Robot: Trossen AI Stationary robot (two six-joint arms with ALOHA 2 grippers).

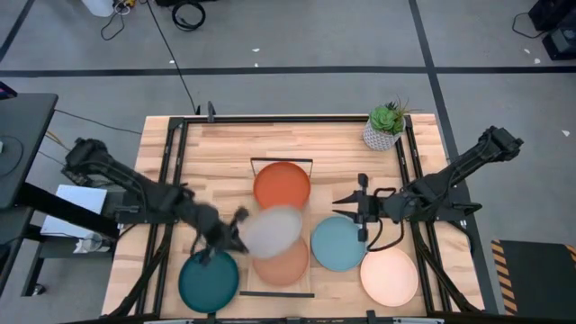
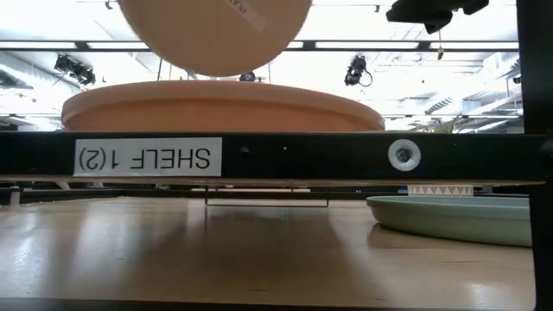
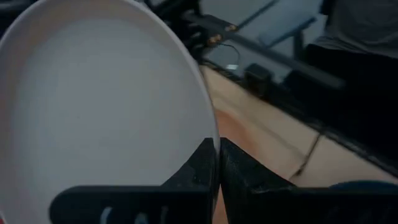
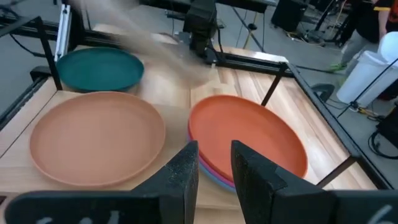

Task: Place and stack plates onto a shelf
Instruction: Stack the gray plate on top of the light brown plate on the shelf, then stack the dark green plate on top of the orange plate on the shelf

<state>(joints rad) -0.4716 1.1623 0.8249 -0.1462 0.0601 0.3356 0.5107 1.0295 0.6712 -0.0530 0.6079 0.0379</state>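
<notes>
My left gripper [image 1: 236, 223] is shut on a grey plate [image 1: 273, 229], which hovers over the near half of the shelf [image 1: 313, 225]. A peach plate [image 1: 281, 263] lies on the shelf board under it. A dark orange plate [image 1: 282, 184] tops a small stack on the shelf's far half. On the table lie a teal plate [image 1: 209, 281], a light blue plate [image 1: 338, 243] and a cream plate [image 1: 389, 276]. My right gripper [image 1: 346, 202] is open, just right of the shelf, touching nothing. My left gripper pinches the grey plate's rim [image 3: 211, 142] between its two fingers, coming from the table's left side. The plate is lifted clear and tilted, above the peach plate [image 2: 220, 108]; its underside [image 2: 216, 30] shows in the low view.
A small white pot with a green plant [image 1: 385, 126] stands at the table's far right corner. Black wire frames stand at both ends of the shelf [image 4: 273, 87]. Black rails run along the table's left and right sides [image 1: 171, 180].
</notes>
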